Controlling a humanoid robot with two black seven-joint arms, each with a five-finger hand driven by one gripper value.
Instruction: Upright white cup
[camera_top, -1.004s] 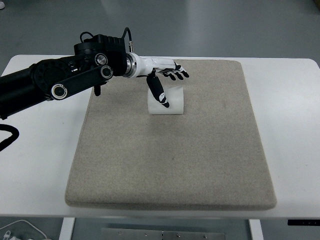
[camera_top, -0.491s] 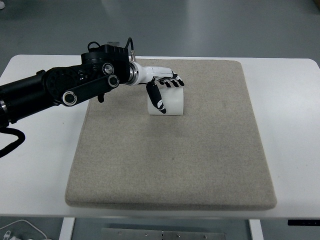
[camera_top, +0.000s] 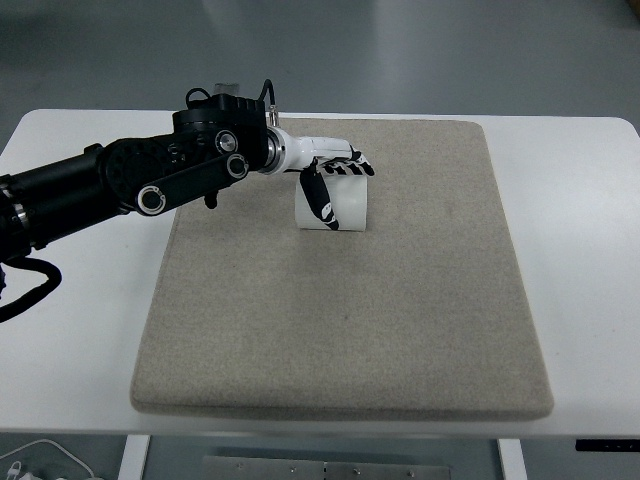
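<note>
A white table (camera_top: 585, 200) with rounded corners fills most of the head view, smooth and bare around its edges. On it lies a large, rectangular beige mat (camera_top: 340, 330) with a coarse, felt-like nap and softly rounded corners. The left arm (camera_top: 110, 185), black and glossy with round silver joint caps, reaches in from the left edge over the mat's far left corner. Its wrist turns white and ends in the left hand (camera_top: 328, 172), white with black segments on the fingers.

The cup (camera_top: 338, 205) sits on the far part of the mat, left of centre. It is plain white, smooth and matte, and reads as a short cylinder; its mouth is hidden, so I cannot tell whether it stands or lies on its side.

The hand is clamped on the cup: four fingers (camera_top: 352, 167) curl over its top far edge, while the thumb (camera_top: 320, 200) presses down its near face.
</note>
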